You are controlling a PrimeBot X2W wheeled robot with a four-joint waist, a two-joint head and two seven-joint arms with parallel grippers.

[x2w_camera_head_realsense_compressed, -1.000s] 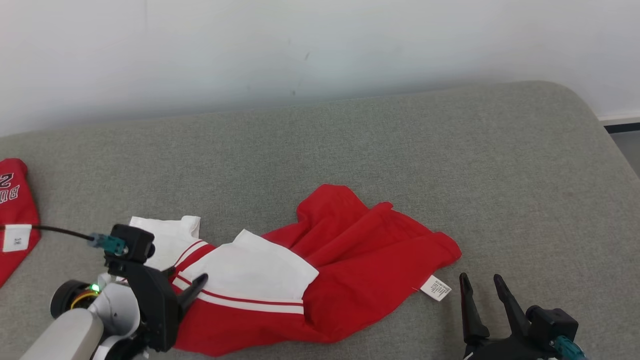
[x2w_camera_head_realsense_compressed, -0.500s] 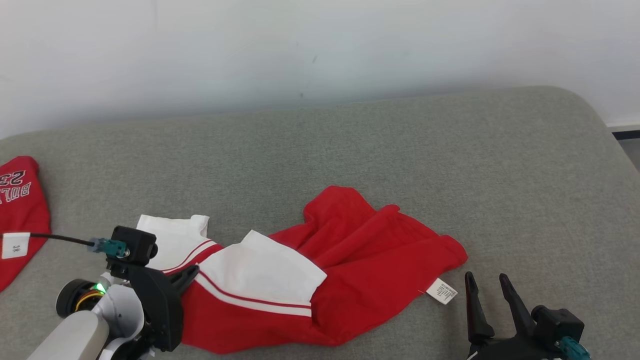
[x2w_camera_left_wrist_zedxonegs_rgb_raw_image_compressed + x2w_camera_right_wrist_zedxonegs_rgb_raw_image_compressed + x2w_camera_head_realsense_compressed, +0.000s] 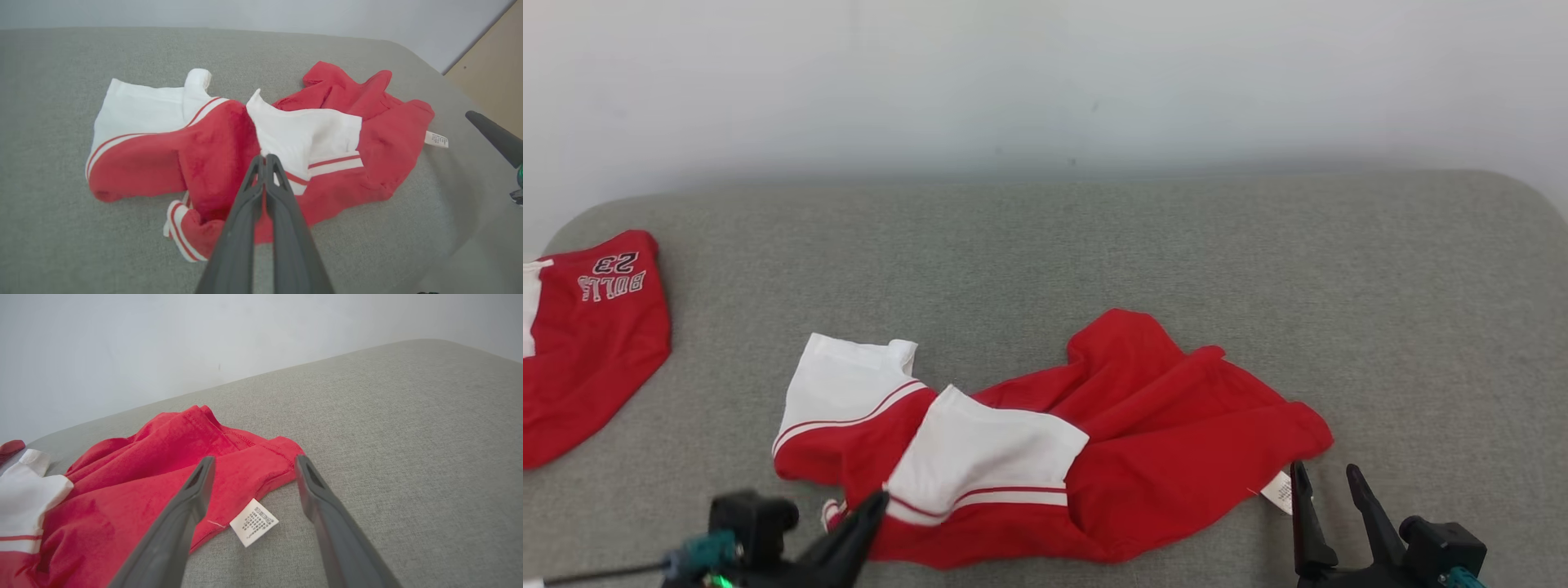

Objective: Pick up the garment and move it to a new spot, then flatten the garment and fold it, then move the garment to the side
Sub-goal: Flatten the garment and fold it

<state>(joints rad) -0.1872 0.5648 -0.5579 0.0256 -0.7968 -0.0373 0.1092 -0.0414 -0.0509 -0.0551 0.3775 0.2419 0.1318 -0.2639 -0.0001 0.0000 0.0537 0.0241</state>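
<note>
Garment (image 3: pixel 196 155) pinched by left tool (image 3: pixel 264 157), beside spread right tool (image 3: pixel 254 458).

Bright red garment (image 3: pixel 1143 425) with two white panels, each edged in thin red-and-white stripes. At its four o'clock corner is a white tag (image 3: pixel 254 522) printed with tiny dark characters. The surface (image 3: pixel 1094 245) is flecked mid-grey weave and the wall (image 3: pixel 1045 73) is pale grey-white. At nine o'clock, a second red jersey (image 3: pixel 596 351) bears black, white-outlined lettering and a white strip. The left gripper (image 3: pixel 263 157) and right gripper (image 3: pixel 253 459) have matt dark grey fingers. At seven o'clock is a teal plug (image 3: pixel 698 554).
</note>
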